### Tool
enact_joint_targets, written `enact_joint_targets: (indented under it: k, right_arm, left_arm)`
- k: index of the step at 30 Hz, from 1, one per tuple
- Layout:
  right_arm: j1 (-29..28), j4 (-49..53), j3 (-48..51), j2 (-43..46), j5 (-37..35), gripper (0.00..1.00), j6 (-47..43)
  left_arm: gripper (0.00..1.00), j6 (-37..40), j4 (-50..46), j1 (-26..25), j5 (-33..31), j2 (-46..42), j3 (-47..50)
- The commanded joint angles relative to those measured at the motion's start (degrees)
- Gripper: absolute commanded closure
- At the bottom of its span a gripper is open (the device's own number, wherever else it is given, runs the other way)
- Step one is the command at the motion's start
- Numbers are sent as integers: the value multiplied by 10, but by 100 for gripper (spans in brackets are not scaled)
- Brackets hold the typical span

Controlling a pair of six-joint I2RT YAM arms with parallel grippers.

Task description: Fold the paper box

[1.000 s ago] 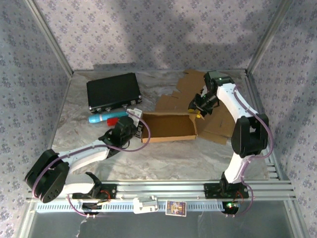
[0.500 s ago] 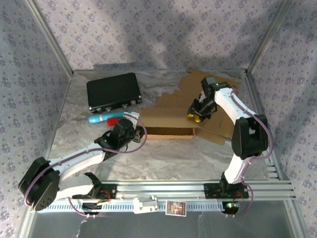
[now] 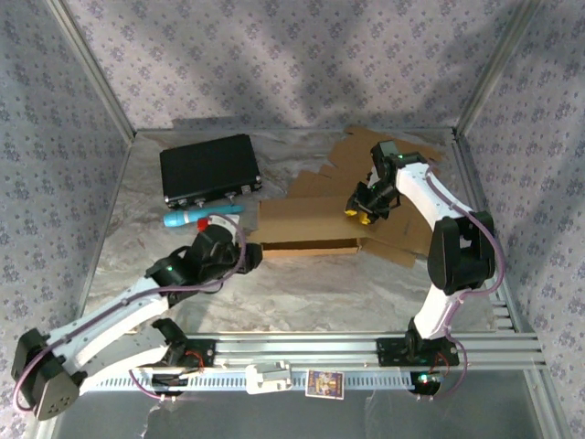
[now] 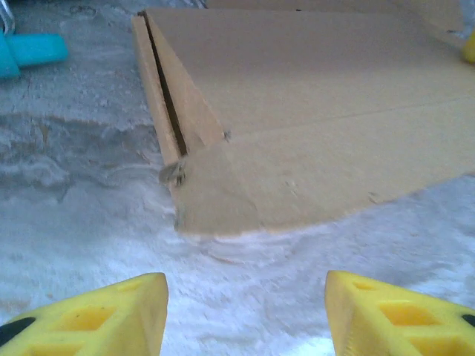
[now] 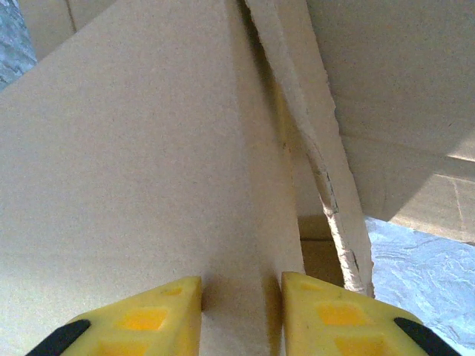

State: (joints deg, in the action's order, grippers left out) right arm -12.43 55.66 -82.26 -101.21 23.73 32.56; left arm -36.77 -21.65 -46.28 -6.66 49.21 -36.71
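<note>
paper box [image 3: 306, 219] at table [image 3: 302, 297] centre, case [image 3: 208, 170] toward the far left corner, tube [image 3: 187, 219] just before the case, cardboard sheets [image 3: 398, 242] right of the box

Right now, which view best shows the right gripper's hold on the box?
Right wrist: right gripper pinches a paper box panel, close up. Top external shows it small at the box's right end; left wrist, a yellow tip.
</note>
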Motion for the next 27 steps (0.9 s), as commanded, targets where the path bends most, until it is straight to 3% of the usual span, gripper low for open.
enact_joint_targets:
  k: [1,5,6,8,10,14,17,24,27]
  right_arm:
    - [-4,3,-4,12,-10,67,9]
    - [-6,5,-4,13,-12,67,9]
    - [-7,6,-3,13,-14,67,8]
    - [-8,5,-1,13,-16,67,7]
    - [-7,6,-2,11,-16,67,6]
    - [-8,5,-10,4,-17,67,3]
    - [-8,6,-15,-1,-15,67,1]
    - [-8,3,-19,-9,-10,68,0]
    - [-8,1,-16,-11,-10,68,-1]
  left_arm:
    - [40,-88,-116,-6,2,-43,-60]
    - [34,-138,-220,19,-78,-29,-190]
    - [36,-153,-230,54,-53,-5,-220]
    - [39,-186,-223,137,63,57,-265]
    - [43,-217,-219,182,157,139,-304]
    - [49,-190,-250,191,215,290,-381]
    - [48,-181,-213,194,240,348,-377]
    - [44,-178,-177,198,258,405,-340]
    - [49,-182,-145,197,260,411,-321]
